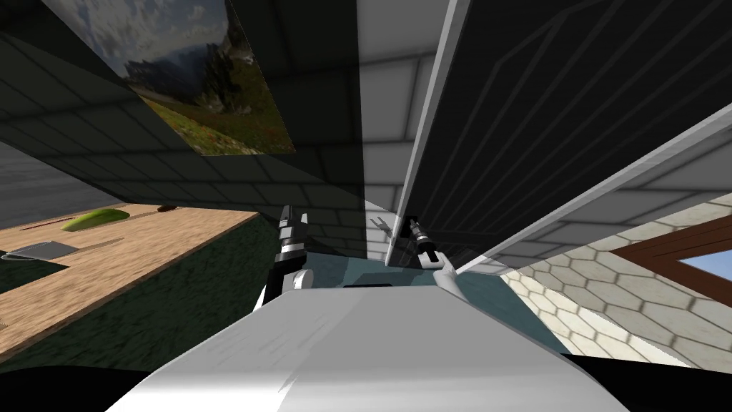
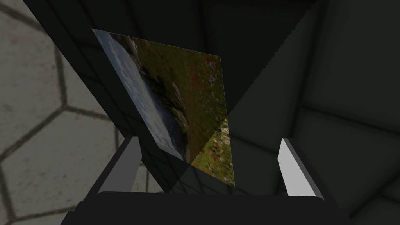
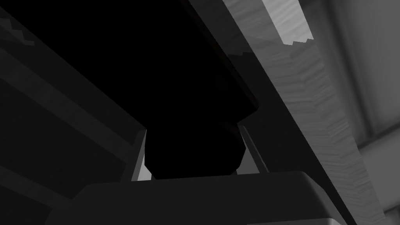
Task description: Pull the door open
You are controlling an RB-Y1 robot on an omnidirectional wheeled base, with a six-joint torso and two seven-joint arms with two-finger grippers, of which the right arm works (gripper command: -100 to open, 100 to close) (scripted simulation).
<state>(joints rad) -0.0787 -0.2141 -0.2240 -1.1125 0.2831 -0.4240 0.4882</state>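
The right gripper (image 3: 192, 132) is clamped on the black door handle (image 3: 191, 97). Its two fingers (image 3: 137, 164) press the handle's sides, and the handle fills the gap between them. In the head view this gripper sits against the dark panelled door (image 1: 557, 121), low down beside its light free edge (image 1: 423, 143). A strip of pale tiled wall (image 1: 386, 107) shows between that edge and the dark wall (image 1: 314, 86). The left gripper (image 1: 293, 218) is raised just left of that strip, well apart from the handle, with its fingers (image 2: 293, 168) wide apart.
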